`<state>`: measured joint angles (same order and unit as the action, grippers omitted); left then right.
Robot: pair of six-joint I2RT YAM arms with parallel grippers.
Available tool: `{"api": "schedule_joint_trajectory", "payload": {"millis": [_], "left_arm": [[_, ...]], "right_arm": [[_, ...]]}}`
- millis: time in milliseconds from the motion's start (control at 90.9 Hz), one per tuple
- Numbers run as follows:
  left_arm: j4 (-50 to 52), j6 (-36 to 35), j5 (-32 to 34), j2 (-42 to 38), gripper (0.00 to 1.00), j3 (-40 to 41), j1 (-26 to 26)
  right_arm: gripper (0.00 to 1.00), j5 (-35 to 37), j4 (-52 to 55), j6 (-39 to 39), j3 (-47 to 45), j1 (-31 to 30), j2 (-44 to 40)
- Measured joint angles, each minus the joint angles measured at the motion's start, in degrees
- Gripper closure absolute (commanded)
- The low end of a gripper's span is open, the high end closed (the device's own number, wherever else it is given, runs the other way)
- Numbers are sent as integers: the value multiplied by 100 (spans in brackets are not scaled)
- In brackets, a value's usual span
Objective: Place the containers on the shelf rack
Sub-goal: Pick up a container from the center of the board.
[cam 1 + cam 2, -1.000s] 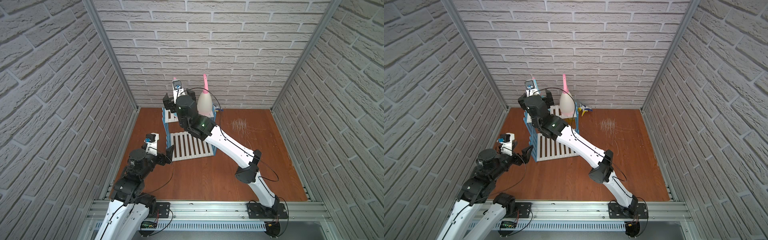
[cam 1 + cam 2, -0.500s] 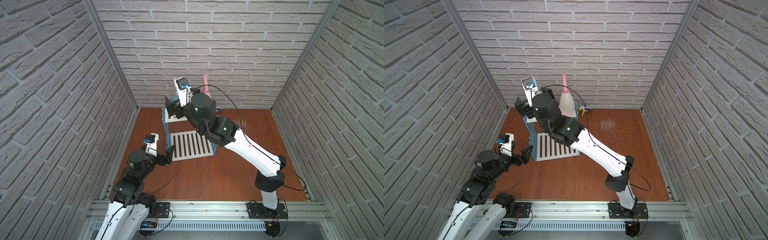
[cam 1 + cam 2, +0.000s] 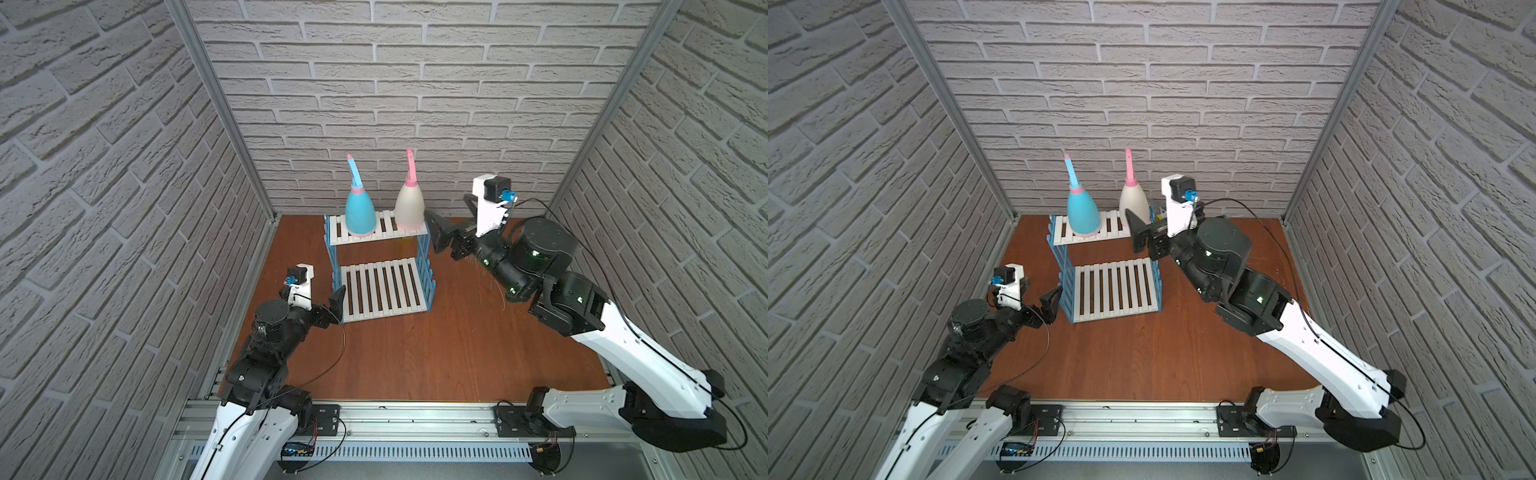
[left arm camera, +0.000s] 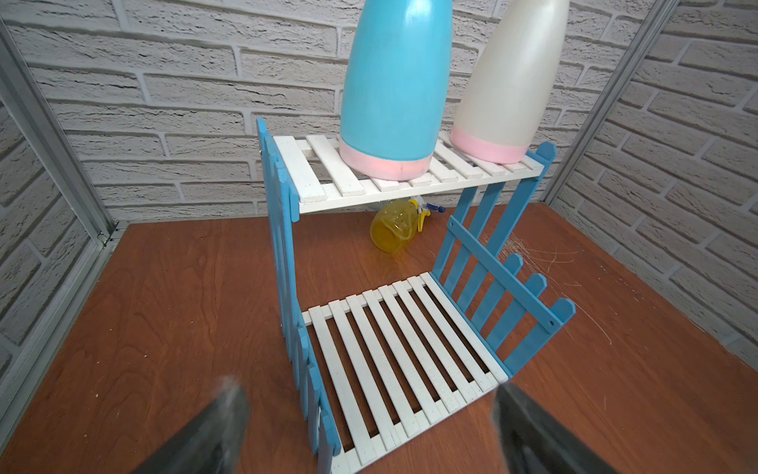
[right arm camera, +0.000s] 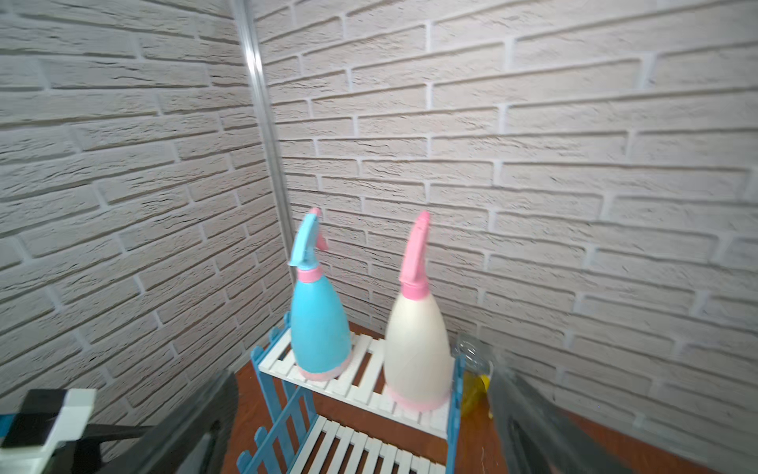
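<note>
My left fingers (image 3: 337, 297) stand wide apart and hold nothing. They hang well above the bench (image 3: 415, 353), in front of the left side of the shelf rack (image 3: 382, 291), and point toward its lower shelf. In my left wrist view both tips are blurred, with the white slats of that shelf showing between them.

My right fingers (image 3: 439, 235) are spread wide too, and they grip nothing. They hover well above the height of the upper shelf, in front of the rack.

2 containers stand upright on the upper shelf. The light-blue bottle (image 3: 359, 212) is toward the left, its pink base partly over the front edge of the slats. The cream bottle (image 3: 409, 208) is at the right end, nearest my right fingers. The 2 stand side by side and do not touch.

The yellow bottle (image 4: 393, 232) lies on its side on the bench behind the rack, toward its right rear corner. In my right wrist view a clear plastic shape (image 5: 471, 349) shows just behind that corner, above the yellow one, but it is too blurred for me to tell how it lies.
</note>
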<state>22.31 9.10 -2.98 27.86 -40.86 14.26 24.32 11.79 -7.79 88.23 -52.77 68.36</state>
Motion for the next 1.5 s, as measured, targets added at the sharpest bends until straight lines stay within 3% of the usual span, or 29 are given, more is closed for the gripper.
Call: {"api": "schedule_joint_trajectory", "payload": {"millis": [132, 253, 440, 726, 1023, 1496], "left_arm": [[-74, 42, -4, 116, 2, -72, 0], [-120, 96, -7, 192, 2, -136, 0], [-142, 162, -2, 271, 2, -146, 0], [-118, 280, 44, 315, 2, -323, 0], [-125, 299, 81, 391, 2, -330, 0], [-236, 238, -269, 678, 2, -302, 0]], "right_arm": [[5, -420, 22, -1147, -1064, 1473, -476], [6, -1119, -24, -2184, -1676, 2658, -363], [12, -2293, -577, -3556, -2253, 3620, 603], [30, -2844, -756, -3836, -1423, 3757, 3121], [39, -2662, -170, -3434, 800, 3674, 5136], [49, -2621, 938, -3331, 3912, 3340, 7617]]}}
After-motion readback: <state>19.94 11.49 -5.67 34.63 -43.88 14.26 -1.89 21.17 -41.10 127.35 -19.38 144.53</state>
